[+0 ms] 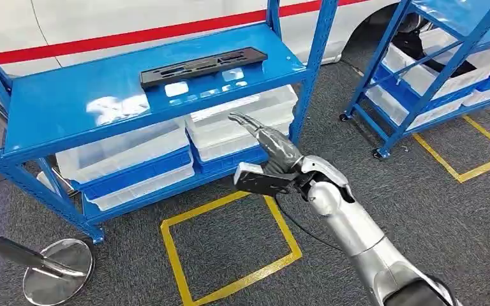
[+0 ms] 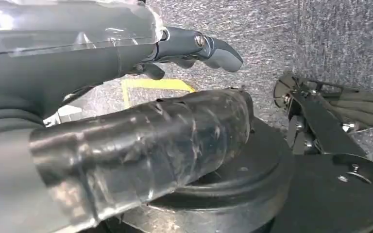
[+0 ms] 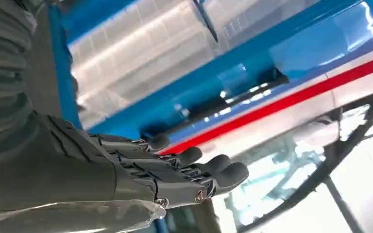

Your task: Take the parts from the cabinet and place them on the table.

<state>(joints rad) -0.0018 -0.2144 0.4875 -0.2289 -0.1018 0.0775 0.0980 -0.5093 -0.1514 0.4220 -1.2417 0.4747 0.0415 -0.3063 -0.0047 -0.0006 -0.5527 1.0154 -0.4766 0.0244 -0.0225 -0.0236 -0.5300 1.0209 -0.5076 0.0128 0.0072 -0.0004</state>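
At upper centre, the long black plastic part (image 1: pixel 203 66) is being approached, ungrasped, on the blue metal shelf (image 1: pixel 70 102) by the empty, outstretched right hand (image 1: pixel 263 137).

Blue metal shelf rack (image 1: pixel 70 102) cut off at left and top edges. Second blue rack (image 1: pixel 434 70) cropped at right. Long black plastic part (image 3: pixel 233 99) seen at a low angle on the shelf in right wrist view.

Head view: I look down from high on the shelf (image 1: pixel 134 95). Right wrist: close, same shelf (image 3: pixel 233 82) from just above its top. Left wrist: floor (image 2: pixel 320 43).
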